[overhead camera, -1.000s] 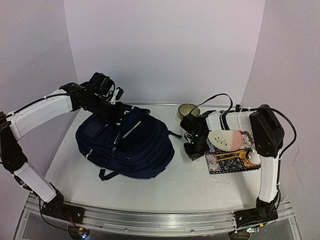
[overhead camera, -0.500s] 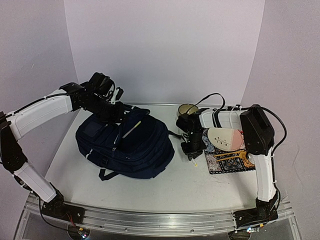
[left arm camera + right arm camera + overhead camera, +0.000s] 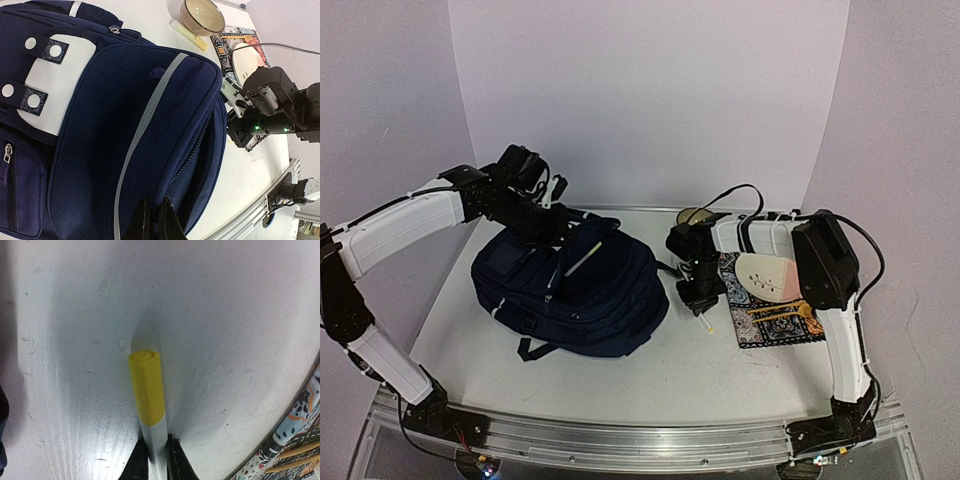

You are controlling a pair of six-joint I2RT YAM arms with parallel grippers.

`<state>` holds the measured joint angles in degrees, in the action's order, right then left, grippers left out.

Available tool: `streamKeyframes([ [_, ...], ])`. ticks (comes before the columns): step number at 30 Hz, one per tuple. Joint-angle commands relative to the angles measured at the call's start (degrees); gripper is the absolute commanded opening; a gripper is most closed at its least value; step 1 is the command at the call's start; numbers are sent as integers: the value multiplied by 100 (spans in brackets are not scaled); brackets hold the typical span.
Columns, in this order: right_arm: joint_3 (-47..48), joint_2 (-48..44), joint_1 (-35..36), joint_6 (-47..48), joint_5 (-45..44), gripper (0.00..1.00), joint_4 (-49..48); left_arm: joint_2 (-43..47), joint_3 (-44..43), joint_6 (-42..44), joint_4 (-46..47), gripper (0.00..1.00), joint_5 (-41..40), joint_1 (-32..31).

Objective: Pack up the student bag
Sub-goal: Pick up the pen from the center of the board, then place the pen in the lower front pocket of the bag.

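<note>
**Top view.** The left end effector (image 3: 554,232) sits at the far top edge of the student bag (image 3: 575,290). The bag lies flat on the counter (image 3: 690,380) and spreads from that end effector toward the near edge. The right end effector (image 3: 701,302) points down just beside the bag's right side, clamped on a marker (image 3: 707,322). Behind it stands a bowl (image 3: 695,217). To its right lies a patterned placemat (image 3: 778,322) carrying a pink-and-white oval piece (image 3: 770,277).

**Left wrist.** The fingers (image 3: 141,222) are pressed together against the bag's navy fabric. I cannot tell whether anything is pinched between them.

**Right wrist.** The fingers (image 3: 139,462) grip the marker's white barrel. Its yellow cap points away from them, low over the counter.
</note>
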<state>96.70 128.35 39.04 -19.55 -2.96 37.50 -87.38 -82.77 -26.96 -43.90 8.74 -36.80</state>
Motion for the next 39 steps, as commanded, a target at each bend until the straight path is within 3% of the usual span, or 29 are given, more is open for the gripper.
streamKeyframes([
  [1, -160, 7, 7, -21, -107, 3, 148, 255, 6, -41, 238, 0, -94, 91],
  [7, -416, -821, 7, -281, 138, 1, -18, 272, 6, -89, 331, 0, 50, 94],
  [15, -924, -1988, 7, -1091, 1348, 0, -1120, 281, -11, -125, 514, 0, 250, 93],
  [22, -1737, -2823, 159, -2774, 2556, 0, -3386, 237, -19, 21, 729, 0, 645, 94],
  [31, -1401, -2257, 743, -4438, 2592, 2, -5422, 220, -107, 125, 1019, 0, 1543, 90],
  [36, -331, -1430, 968, -4704, 2576, 6, -5498, 311, -105, 29, 1159, 0, 1684, 98],
  [39, 140, -999, 1051, -4733, 2620, 14, -5447, 348, -99, -47, 1247, 0, 1699, 94],
])
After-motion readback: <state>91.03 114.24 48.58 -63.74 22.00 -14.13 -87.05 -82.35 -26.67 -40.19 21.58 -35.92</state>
